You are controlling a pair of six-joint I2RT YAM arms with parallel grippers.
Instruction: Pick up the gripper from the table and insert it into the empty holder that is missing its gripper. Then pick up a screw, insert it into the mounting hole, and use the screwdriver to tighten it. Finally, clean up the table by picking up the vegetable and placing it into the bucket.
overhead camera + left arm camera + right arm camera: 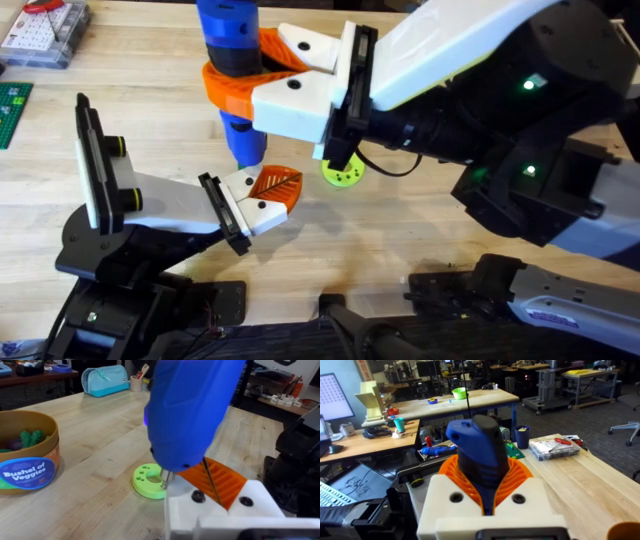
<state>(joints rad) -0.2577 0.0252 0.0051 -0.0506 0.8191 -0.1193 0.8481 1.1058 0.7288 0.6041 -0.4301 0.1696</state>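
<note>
While the screwdriver (232, 70) is held upright over the middle of the surface (150, 120), its thick blue body is clamped between the orange ribbed pads of the right gripper (262, 75), whose fingers are closed around the barrel. The tool's slim tip points down at the white-and-orange fingers of the left gripper (268, 196), which reaches in from the near left corner; whether those fingers are parted or pressed together cannot be told. In the left wrist view the metal bit is seen just beside a small lime-green disc (149, 480) lying flat on the wood.

The screwdriver is judged to be rigid and fairly heavy for its size, with a smooth plastic shell that could twist or slip under torque. A hold around the thick barrel, near the darker band, is judged the soundest, since the narrow tip must be left free.

The surface is pale wood with visible grain. A round tub labelled as a bushel of veggies (27, 455) stands on it, and a clear parts box (45, 35) sits at the far left corner. Workbenches and shelving are seen in the room behind.
</note>
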